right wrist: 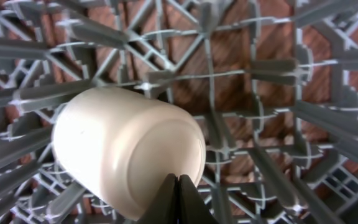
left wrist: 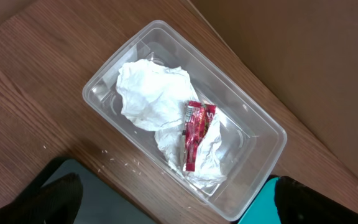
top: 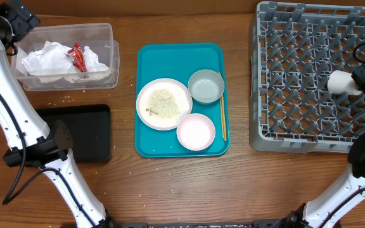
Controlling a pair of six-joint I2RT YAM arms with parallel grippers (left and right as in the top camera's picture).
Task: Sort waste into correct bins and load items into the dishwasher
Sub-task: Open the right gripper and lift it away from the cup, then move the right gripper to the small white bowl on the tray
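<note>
The clear tub [top: 114, 63] at far left holds crumpled white napkins [top: 48, 56] and a red wrapper [top: 78, 57]. The black tray [top: 84, 136] lies just near of it. In the middle, a white plate [top: 146, 92] carries rice [top: 164, 103]. A grey bowl [top: 206, 86] and a white dish [top: 196, 132] sit upright to its right. The grey rack [top: 284, 88] stands right, with a white cup [top: 341, 82] on its side among the pegs.

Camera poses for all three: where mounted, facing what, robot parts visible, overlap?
Overhead: above table, straight down on teal tray and rack; left arm, right arm at edges.
Left wrist: above clear tub, facing down; left hand open, fingers in bottom corners.
Right wrist: over rack, close on white cup; right hand bottom centre.
Shared: overhead also sees tub and cup.
</note>
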